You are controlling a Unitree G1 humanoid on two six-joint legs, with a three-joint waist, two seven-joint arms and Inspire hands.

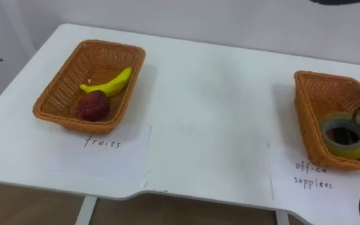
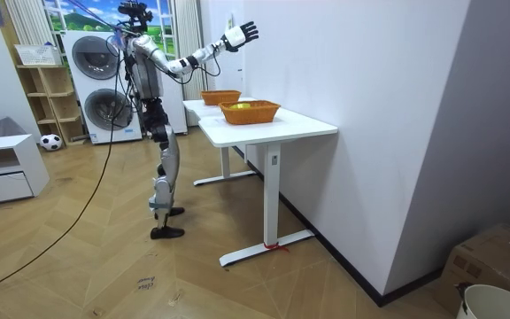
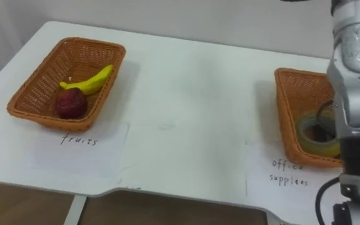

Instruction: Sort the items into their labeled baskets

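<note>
Wicker is the material of both baskets, set at opposite ends of the white table (image 1: 217, 100), each with a handwritten paper label in front of it so the two sorts stay apart. The fruit basket (image 1: 64, 84), upper left of the left eye view, holds one yellow banana (image 1: 111, 83) leaning along its far side and one dark red fruit (image 1: 93, 105) touching it at the near side. Its label (image 1: 114, 147) lies just below. The office basket (image 1: 314, 94), at the right edge, holds one roll of tape (image 1: 337, 148) lying flat, with its own label (image 1: 305, 178) beneath.

Count: two baskets, two labels, two fruits, one roll of tape. No loose item lies on the tabletop between them, so the sorting looks finished.

Seen from the room, the robot stands at the table's long side with its right hand (image 2: 240, 34) raised high in the upper middle of the frame, fingers spread wide and holding nothing, likely lifted clear after a drop. I cannot tell the left hand's state.
</note>
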